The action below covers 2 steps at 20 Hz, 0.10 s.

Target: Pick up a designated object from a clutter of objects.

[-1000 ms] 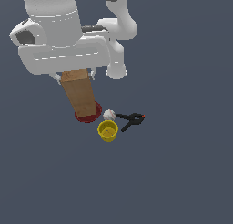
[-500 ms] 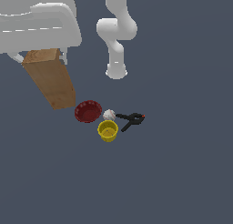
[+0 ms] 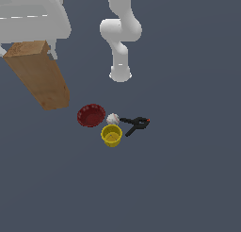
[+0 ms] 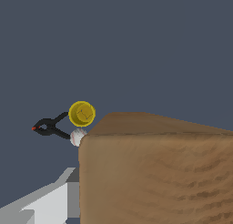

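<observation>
The tan wooden block (image 3: 39, 78) hangs tilted in the air at the exterior view's upper left, well clear of the clutter. My gripper (image 3: 28, 48) is shut on its upper end, under the white hand. In the wrist view the block (image 4: 154, 173) fills the lower right of the frame, with one grey finger (image 4: 50, 202) beside it. The rest of the clutter lies on the floor: a dark red bowl (image 3: 91, 115), a white baseball (image 3: 112, 118), a yellow cup (image 3: 111, 135) and a black clamp with a red tip (image 3: 135, 124).
The arm's white base (image 3: 120, 74) stands behind the clutter. In the wrist view the cup (image 4: 82, 113), clamp (image 4: 48, 127) and baseball (image 4: 77, 136) show past the block's edge. Plain dark grey floor surrounds them.
The block, held in my gripper, has risen and swung to the exterior view's left, away from the red bowl, which is now fully exposed. The other objects have not moved.
</observation>
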### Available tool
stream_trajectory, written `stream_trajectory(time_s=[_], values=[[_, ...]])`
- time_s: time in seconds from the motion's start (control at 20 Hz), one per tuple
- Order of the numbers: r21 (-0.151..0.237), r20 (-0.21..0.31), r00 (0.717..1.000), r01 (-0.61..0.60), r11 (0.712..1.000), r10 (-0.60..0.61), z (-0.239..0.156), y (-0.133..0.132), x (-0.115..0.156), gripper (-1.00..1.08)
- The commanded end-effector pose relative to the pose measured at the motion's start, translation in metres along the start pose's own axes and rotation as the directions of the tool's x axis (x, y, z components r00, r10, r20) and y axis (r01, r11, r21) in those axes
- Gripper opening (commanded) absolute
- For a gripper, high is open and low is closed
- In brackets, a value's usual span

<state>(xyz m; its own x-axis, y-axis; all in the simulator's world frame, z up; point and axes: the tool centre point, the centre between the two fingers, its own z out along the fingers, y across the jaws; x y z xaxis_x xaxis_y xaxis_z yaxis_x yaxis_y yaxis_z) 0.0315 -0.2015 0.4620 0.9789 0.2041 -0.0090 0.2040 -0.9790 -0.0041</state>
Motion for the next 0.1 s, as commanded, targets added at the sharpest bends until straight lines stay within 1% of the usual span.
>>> stream_trajectory(time_s=[0.0,0.05], values=[[-0.005,-0.009,1.000,0.001,1.000,-0.001,-0.0069,0.0017,0.0002,-1.00],[-0.005,-0.009,1.000,0.001,1.000,-0.001,-0.0070,0.0019,0.0002,-1.00]])
